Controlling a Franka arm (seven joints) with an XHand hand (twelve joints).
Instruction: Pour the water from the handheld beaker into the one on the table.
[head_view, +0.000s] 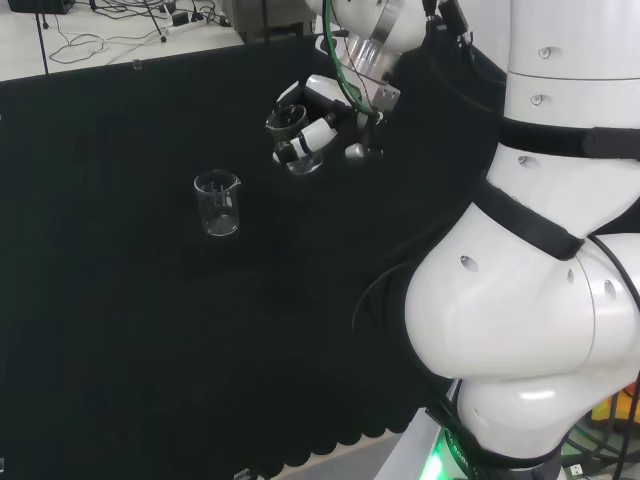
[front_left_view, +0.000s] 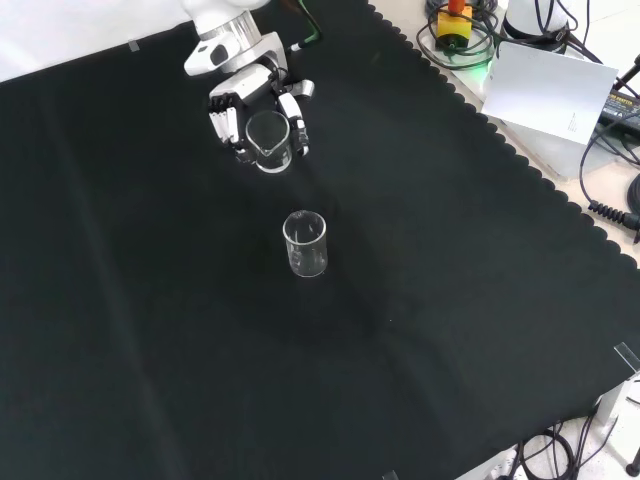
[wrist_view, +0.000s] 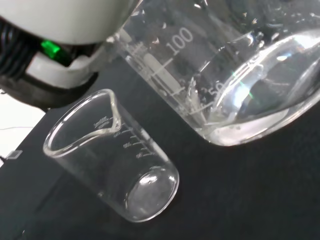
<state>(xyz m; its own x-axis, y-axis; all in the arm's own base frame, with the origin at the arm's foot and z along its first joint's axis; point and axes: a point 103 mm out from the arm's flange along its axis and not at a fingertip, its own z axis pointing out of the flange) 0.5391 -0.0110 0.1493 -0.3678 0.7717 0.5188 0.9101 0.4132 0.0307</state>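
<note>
The held beaker (wrist_view: 235, 75) is running off the wrist view's edge, its rim and spout cut away. In the head view, the hand (head_view: 305, 125) is covering most of it (water level too faint to judge).

Black cloth (front_left_view: 420, 330) with scalloped edge, pale floor (head_view: 90, 40) with tangled cables (head_view: 130, 20) beyond.

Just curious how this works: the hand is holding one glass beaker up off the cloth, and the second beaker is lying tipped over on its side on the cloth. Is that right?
Not quite. The hand does hold one beaker off the cloth, but the second beaker stands upright, mouth up, not on its side. The front view shows this plainly, and the head view agrees.
</note>
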